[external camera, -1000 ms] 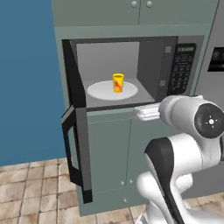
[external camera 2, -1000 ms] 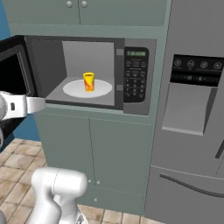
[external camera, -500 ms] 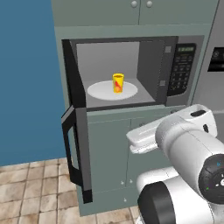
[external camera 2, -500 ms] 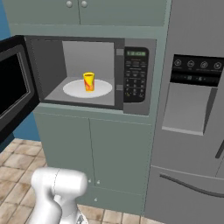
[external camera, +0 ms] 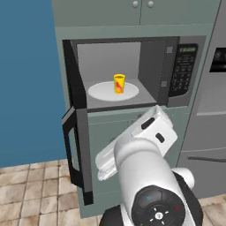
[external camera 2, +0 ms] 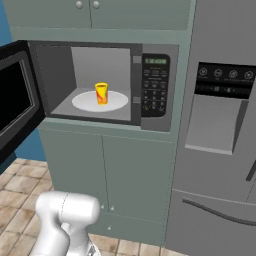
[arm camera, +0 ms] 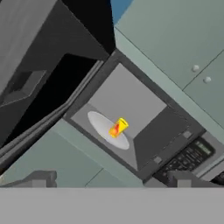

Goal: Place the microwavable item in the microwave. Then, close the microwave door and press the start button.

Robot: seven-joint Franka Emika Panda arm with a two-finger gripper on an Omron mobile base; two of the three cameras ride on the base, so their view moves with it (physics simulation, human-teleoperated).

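The yellow cup (external camera: pixel 118 84) with a red-orange mark stands upright on the white turntable (external camera: pixel 103 92) inside the open microwave (external camera: pixel 152 66). The right base view shows the cup (external camera 2: pixel 101 93) left of the keypad (external camera 2: pixel 154 82). The black microwave door (external camera: pixel 78 145) hangs wide open to the left, its bar handle (external camera: pixel 67 148) facing out. My gripper (arm camera: pixel 111 181) is open and holds nothing. It sits in front of the microwave and looks slightly down at the cup (arm camera: pixel 117 127), well apart from it. Both fingertips (arm camera: pixel 40 178) show at the bottom edge.
Green-grey cabinet doors (external camera 2: pixel 105 175) fill the space under the microwave, with more cabinets (arm camera: pixel 175 39) above. A grey fridge (external camera 2: pixel 220 125) stands to the right. My white arm (external camera: pixel 141 176) fills the foreground. The floor is tiled (external camera: pixel 31 194) and a blue wall (external camera: pixel 26 79) stands at the left.
My arm has drawn back from the microwave's front edge. The cup stays on the turntable and the door stays open.
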